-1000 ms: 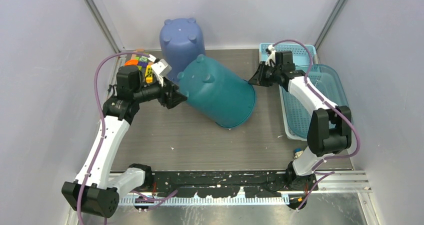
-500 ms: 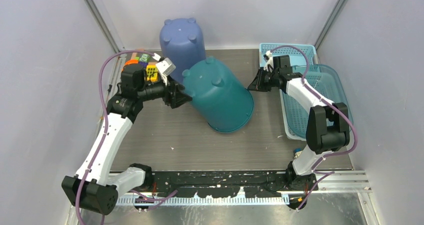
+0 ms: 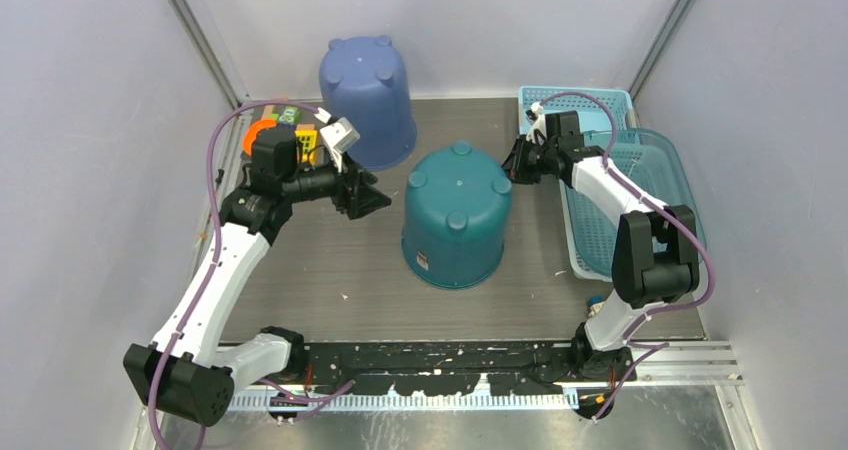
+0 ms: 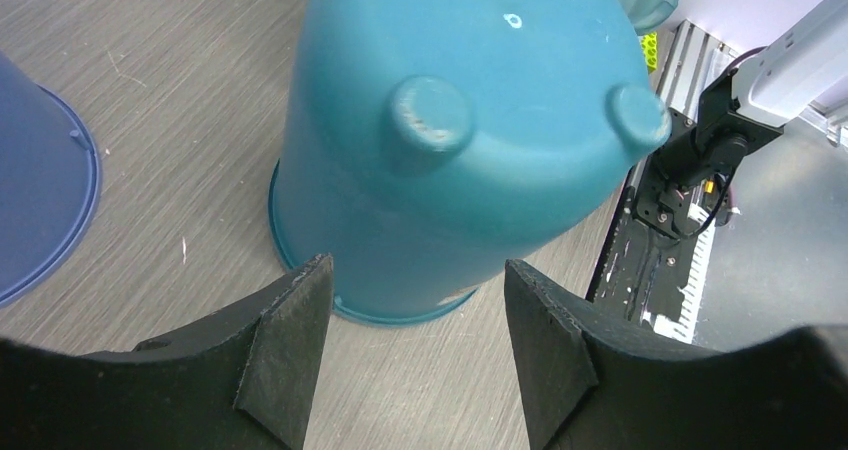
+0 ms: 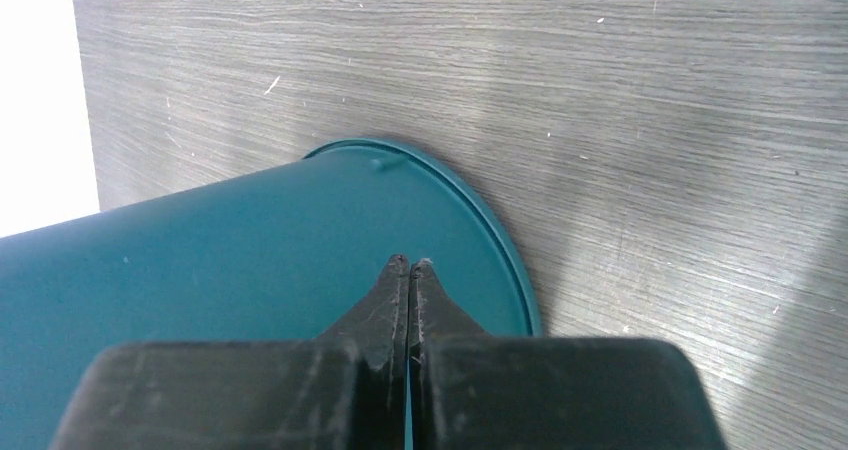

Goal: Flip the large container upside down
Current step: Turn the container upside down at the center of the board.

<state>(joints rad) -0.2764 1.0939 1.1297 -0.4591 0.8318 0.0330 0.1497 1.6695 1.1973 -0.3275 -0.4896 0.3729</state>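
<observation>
The large teal container (image 3: 455, 218) stands upside down on the table, its rim on the surface and its footed base up. It also shows in the left wrist view (image 4: 450, 140) and the right wrist view (image 5: 250, 270). My left gripper (image 3: 372, 197) is open and empty, just left of the container and apart from it; its fingers (image 4: 290, 340) frame the container's lower wall. My right gripper (image 3: 512, 164) is shut with nothing in it, its tips (image 5: 411, 267) close to the container's upper right side.
A purple container (image 3: 366, 98) stands upside down at the back, left of centre. Light blue baskets (image 3: 610, 195) lie along the right side. Colourful toy blocks (image 3: 285, 130) sit at the back left behind my left arm.
The teal container has tipped from lying tilted on its side to standing rim-down. My left gripper stayed to the left of it. My right gripper stayed by its right side.
</observation>
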